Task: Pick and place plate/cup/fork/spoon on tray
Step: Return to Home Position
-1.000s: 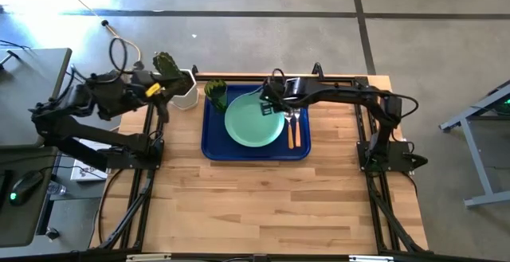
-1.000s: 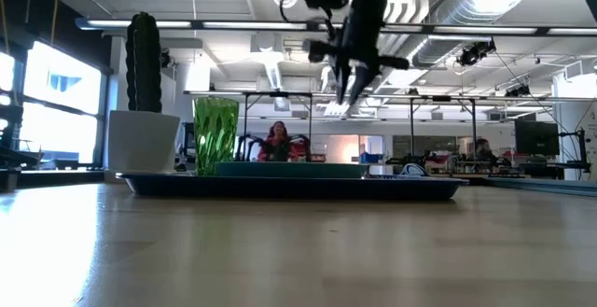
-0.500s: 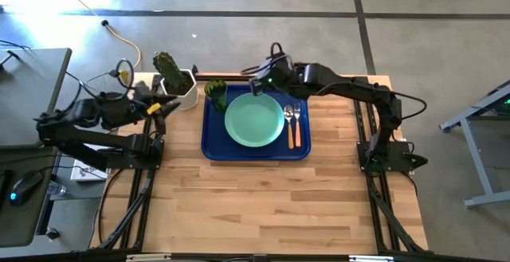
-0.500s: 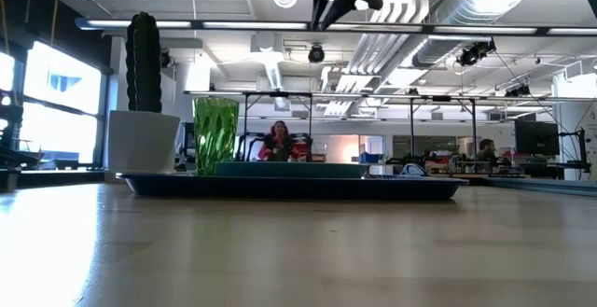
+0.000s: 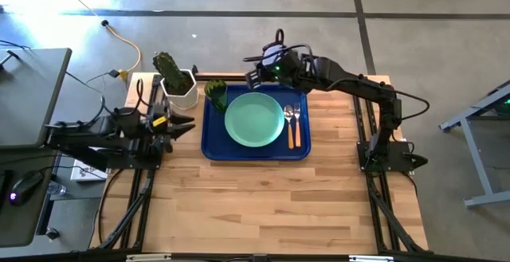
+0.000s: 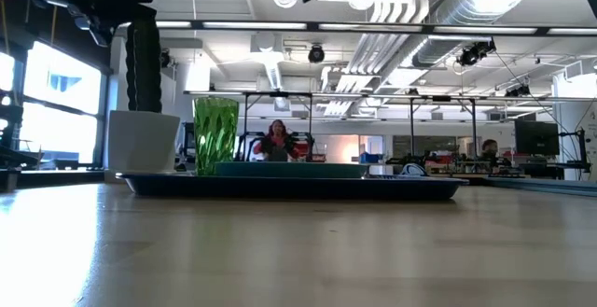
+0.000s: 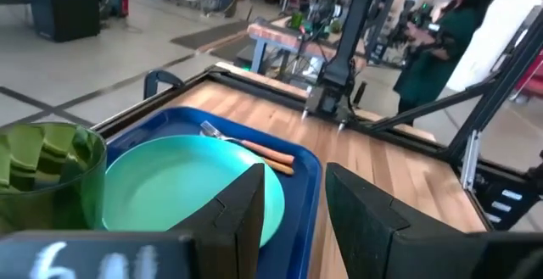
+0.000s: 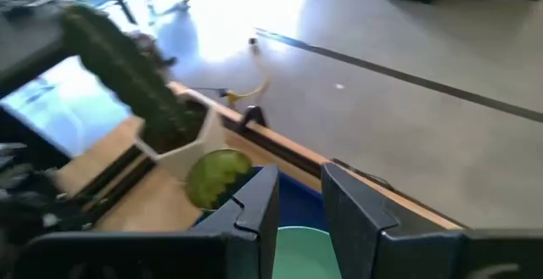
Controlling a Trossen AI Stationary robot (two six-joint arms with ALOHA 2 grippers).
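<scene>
Right gripper (image 5: 253,72), high view: hovers above the far rim of the dark blue rectangular tray (image 5: 213,149), fingers slightly apart, empty. Round mint-green plate (image 5: 254,119), translucent green tumbler cup (image 5: 215,94), orange-handled fork (image 5: 297,125) and spoon (image 5: 288,123) lie on the tray. Left gripper (image 5: 182,124) waits just left of the tray. Left wrist view: its fingers (image 7: 240,215) parted, empty.

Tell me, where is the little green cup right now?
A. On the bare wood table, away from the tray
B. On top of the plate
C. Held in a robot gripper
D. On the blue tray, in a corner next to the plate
D. In the high view the cup stands in a corner of the tray, beside the plate, with neither gripper holding it.
</scene>
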